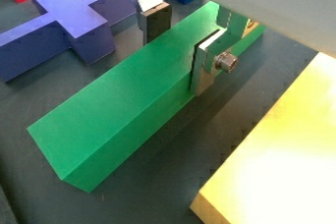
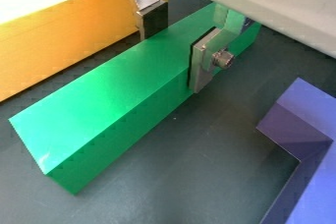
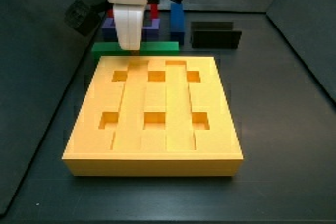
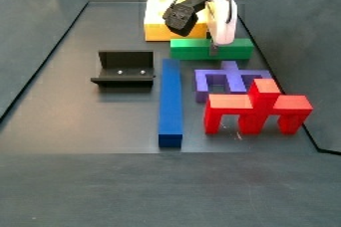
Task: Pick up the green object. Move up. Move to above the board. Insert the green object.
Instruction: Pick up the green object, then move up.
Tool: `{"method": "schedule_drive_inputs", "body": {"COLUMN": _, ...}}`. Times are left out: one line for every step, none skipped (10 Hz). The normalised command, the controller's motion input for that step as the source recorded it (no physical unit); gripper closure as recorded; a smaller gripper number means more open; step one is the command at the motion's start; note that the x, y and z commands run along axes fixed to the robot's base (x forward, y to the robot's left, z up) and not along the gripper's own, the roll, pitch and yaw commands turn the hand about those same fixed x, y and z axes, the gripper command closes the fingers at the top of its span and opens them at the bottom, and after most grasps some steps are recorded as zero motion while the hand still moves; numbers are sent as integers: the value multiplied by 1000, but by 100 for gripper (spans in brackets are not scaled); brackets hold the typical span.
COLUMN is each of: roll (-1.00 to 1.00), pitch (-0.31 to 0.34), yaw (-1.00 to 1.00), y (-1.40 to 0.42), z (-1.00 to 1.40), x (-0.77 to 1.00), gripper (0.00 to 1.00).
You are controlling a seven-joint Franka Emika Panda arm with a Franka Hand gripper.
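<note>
tool [image 2: 178, 39] straddling green object [image 2: 125, 105], beside board [image 2: 53, 46]

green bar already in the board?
No. In both wrist views the green bar lies on the dark floor beside the board, with the hand straddling it.

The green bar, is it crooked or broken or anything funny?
No, nothing stands out. The green bar lies flat on the floor beside the yellow board, whole and clean in both wrist views. The gripper is down over it, one finger plate on each long side.
</note>
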Motion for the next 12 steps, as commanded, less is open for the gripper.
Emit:
{"method": "schedule_drive_inputs", "body": {"roll": 0, "pitch": 0, "yaw": 0, "y": 0, "z": 0, "x": 0, "gripper": 100}}
{"method": "schedule_drive_inputs", "body": {"roll": 0, "pitch": 0, "yaw": 0, "y": 0, "z": 0, "x": 0, "gripper": 100}}
{"method": "schedule_drive_inputs", "body": {"roll": 0, "pitch": 0, "yaw": 0, "y": 0, "z": 0, "x": 0, "gripper": 100}}
{"method": "schedule_drive_inputs", "body": {"roll": 0, "pitch": 0, "yaw": 0, "y": 0, "z": 0, "x": 0, "gripper": 100}}
{"method": "schedule_drive_inputs", "body": {"roll": 0, "pitch": 0, "yaw": 0, "y": 0, "z": 0, "x": 0, "gripper": 100}}
{"method": "schedule_drive_inputs", "body": {"roll": 0, "pitch": 0, "yaw": 0, "y": 0, "z": 0, "x": 0, "gripper": 100}}
{"method": "schedule_drive_inputs", "body": {"roll": 0, "pitch": 0, "yaw": 0, "y": 0, "z": 0, "x": 0, "gripper": 100}}
{"method": "schedule_drive_inputs", "body": {"roll": 0, "pitch": 0, "yaw": 0, "y": 0, "z": 0, "x": 0, "gripper": 100}}
{"method": "schedule_drive_inputs", "body": {"roll": 0, "pitch": 0, "yaw": 0, "y": 0, "z": 0, "x": 0, "gripper": 100}}
{"method": "schedule_drive_inputs", "body": {"roll": 0, "pitch": 0, "yaw": 0, "y": 0, "z": 0, "x": 0, "gripper": 100}}
{"method": "schedule_drive_inputs", "body": {"roll": 0, "pitch": 0, "yaw": 0, "y": 0, "z": 833, "x": 0, "gripper": 100}}
{"method": "schedule_drive_inputs", "body": {"roll": 4, "pitch": 29, "yaw": 36, "y": 78, "z": 787, "x": -64, "gripper": 100}}
